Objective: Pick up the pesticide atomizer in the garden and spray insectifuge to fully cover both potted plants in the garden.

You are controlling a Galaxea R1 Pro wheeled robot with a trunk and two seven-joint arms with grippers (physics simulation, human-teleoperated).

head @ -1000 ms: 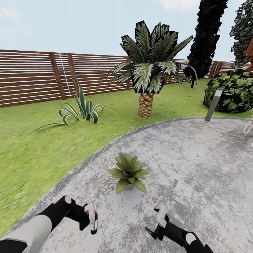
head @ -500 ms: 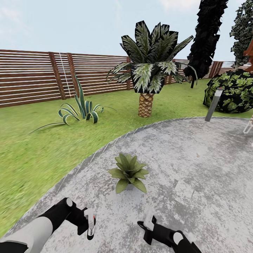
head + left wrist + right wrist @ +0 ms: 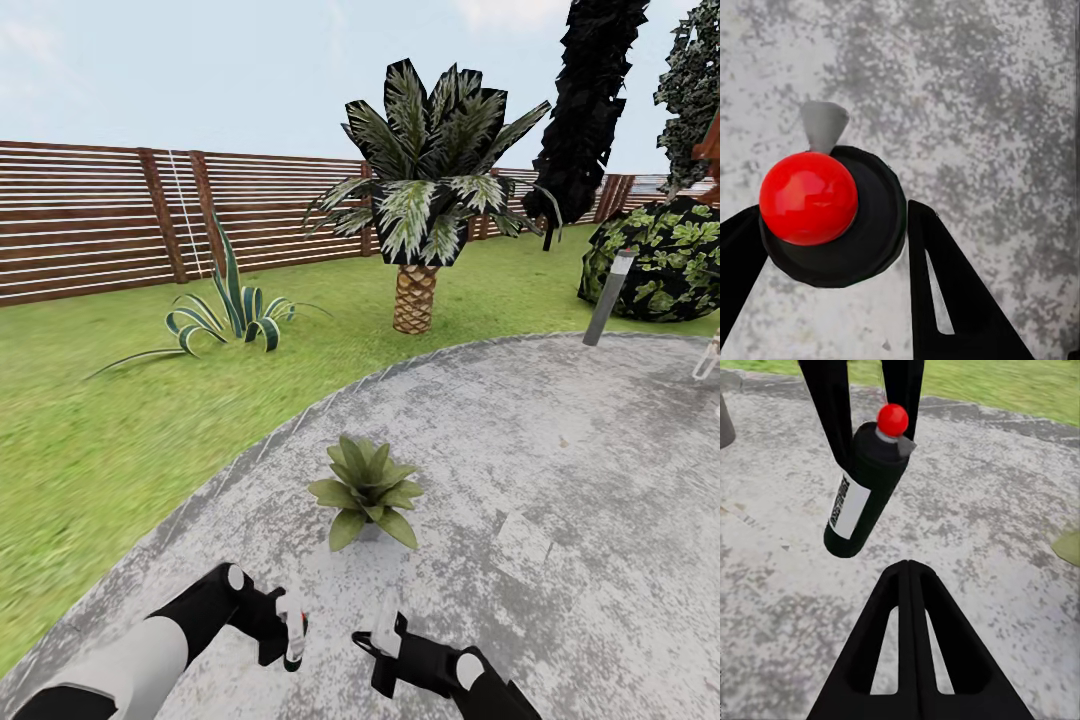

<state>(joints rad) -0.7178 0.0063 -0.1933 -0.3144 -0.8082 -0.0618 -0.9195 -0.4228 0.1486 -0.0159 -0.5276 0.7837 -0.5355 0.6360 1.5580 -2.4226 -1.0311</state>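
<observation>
From the head view, the robot faced a grey paved patio [image 3: 560,450] bordered by green lawn [image 3: 100,420] and a brown slatted fence [image 3: 100,220]. One potted plant [image 3: 366,490], a low rosette of olive-green leaves, stood on the paving just ahead of the two arms. Farther back on the grass were a palm [image 3: 428,200] with a scaly trunk and a striped-leaved plant [image 3: 235,310]; a dark bush [image 3: 660,260] and a grey post [image 3: 609,298] stood at the far right. Low in this view the left gripper [image 3: 292,632] carried the atomizer [image 3: 294,634], of which little more than a pale sliver with a red speck could be made out. The right gripper [image 3: 385,628] hung close beside it, the two nearly facing each other.

The left wrist view looked down along the can: the atomizer [image 3: 832,217] showed its red button, a grey nozzle and a black round body set between the two black fingers [image 3: 952,292], which pressed against its sides above the speckled paving.

The right wrist view gave the side-on shape that the others lacked. The atomizer [image 3: 864,487] was a black cylinder with a white label and red top, tilted, clamped between the left gripper's [image 3: 870,412] fingers, which came in from above. The right gripper's [image 3: 909,585] own fingers met in a point with nothing between them. A strip of lawn ran along the far edge, and an olive leaf tip [image 3: 1066,544] poked in at one side.
</observation>
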